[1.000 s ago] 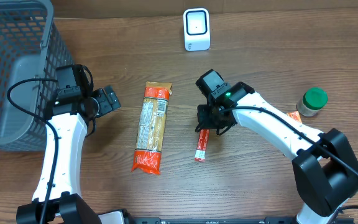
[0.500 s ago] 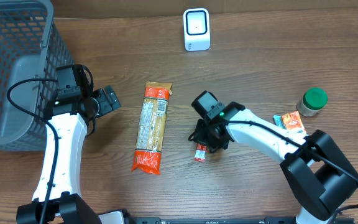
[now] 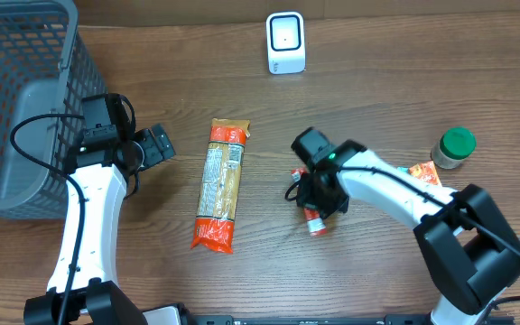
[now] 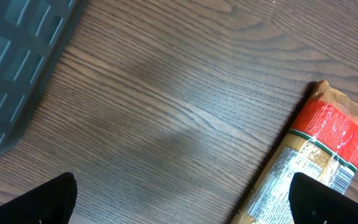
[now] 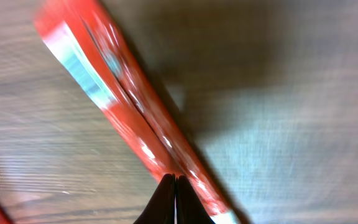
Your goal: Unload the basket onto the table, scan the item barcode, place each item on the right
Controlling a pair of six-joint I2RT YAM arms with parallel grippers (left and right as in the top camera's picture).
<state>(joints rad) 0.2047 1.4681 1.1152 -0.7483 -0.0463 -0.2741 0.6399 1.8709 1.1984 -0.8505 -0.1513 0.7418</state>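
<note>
The right gripper sits low over the middle of the wooden table, its two fingers pressed together. In the right wrist view they meet as a dark point with nothing held, just over a thin red stick packet. This is the item to be scanned. From the fingertips the packet runs away up and to the left in that view. From overhead its long axis is a steep diagonal, with most of it hidden under the gripper and a red and white end showing on the near side. It is glossy red with a pale band and a centre seam; no barcode can be made out. The white scanner stands at the far edge of the table, well apart from the packet, beyond the gripper and slightly to its left. The likely next move is to open the right gripper and close it on the packet. The left gripper hangs with its fingers wide apart, holding nothing, near the grey basket. A long pasta pack lies between it and the packet, so the right arm is much the nearer.
</note>
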